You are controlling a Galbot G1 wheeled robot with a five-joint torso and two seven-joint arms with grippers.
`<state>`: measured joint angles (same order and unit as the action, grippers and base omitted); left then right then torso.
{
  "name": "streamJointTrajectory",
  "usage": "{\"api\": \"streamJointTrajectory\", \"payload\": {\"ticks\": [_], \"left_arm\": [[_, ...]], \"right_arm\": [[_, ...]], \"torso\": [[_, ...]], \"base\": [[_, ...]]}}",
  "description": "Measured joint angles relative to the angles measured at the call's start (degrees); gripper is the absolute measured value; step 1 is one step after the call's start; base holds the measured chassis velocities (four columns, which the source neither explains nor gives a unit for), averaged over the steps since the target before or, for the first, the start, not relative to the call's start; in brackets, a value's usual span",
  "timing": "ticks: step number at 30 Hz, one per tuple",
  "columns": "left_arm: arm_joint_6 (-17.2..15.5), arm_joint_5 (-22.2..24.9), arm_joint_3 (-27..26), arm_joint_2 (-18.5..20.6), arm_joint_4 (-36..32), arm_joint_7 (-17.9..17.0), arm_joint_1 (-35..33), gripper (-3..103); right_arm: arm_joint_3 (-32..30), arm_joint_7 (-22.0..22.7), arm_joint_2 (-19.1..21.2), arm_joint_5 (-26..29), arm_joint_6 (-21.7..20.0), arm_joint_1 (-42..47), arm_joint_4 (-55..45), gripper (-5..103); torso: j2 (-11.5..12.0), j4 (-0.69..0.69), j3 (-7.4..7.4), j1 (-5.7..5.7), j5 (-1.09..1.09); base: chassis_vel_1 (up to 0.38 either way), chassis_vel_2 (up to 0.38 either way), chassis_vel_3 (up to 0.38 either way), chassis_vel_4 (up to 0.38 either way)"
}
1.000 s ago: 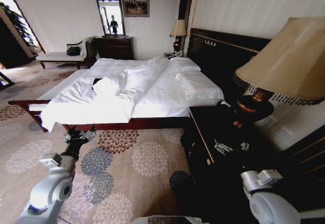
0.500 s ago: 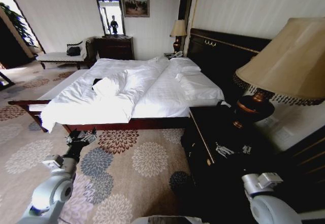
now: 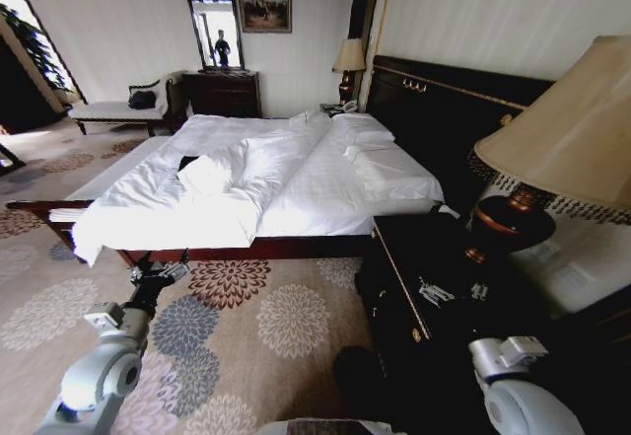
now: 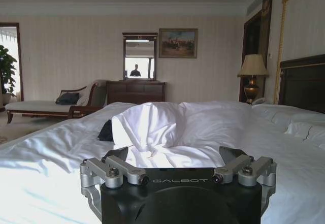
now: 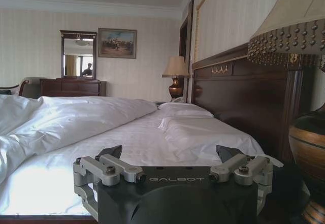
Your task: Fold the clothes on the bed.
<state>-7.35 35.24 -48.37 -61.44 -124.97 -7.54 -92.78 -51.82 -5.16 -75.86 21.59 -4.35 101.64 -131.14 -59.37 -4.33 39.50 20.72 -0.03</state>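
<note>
**Robot faces the bed, both arms held low**

The left gripper hangs over the floral carpet just short of the bed, its jaws spread and empty. On the mattress, the black T-shirt lies mostly hidden behind a bunched fold of white duvet. Farther right, the right gripper hovers above the dark nightstand, jaws likewise spread, beside the table lamp.

Hotel-style bedroom: double bed, bedside lamps, dresser mirror, patterned carpet.
</note>
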Motion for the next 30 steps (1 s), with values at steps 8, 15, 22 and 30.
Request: {"api": "streamJointTrajectory", "payload": {"ticks": [8,15,22,30], "left_arm": [[0.0,0.3,-0.2,-0.1,0.6,-0.1,0.2,100],[0.0,0.3,-0.2,-0.8,1.1,0.0,-0.2,100],[0.0,0.0,-0.3,-0.8,0.7,0.0,-0.1,100],[0.0,-0.4,-0.1,-1.2,0.5,-0.1,-0.3,100]], "right_arm": [[0.0,0.1,-0.2,-0.5,-0.1,0.0,0.1,100],[0.4,0.1,-0.2,-1.0,-0.3,-0.1,0.3,100],[0.7,0.2,-0.4,-1.2,-0.4,-0.3,0.3,100],[0.6,0.5,-0.4,-1.2,-0.4,-0.2,0.1,100]], "torso": [[0.0,0.0,0.0,0.01,-0.01],[0.0,0.02,0.0,0.0,-0.01],[0.0,-0.01,0.0,0.0,-0.02],[0.0,0.01,0.0,0.0,-0.01]], "base": [[-0.173,0.165,0.162,-0.171],[-0.136,0.155,0.148,-0.159],[-0.179,0.152,0.157,-0.171],[-0.185,0.166,0.178,-0.169]]}}
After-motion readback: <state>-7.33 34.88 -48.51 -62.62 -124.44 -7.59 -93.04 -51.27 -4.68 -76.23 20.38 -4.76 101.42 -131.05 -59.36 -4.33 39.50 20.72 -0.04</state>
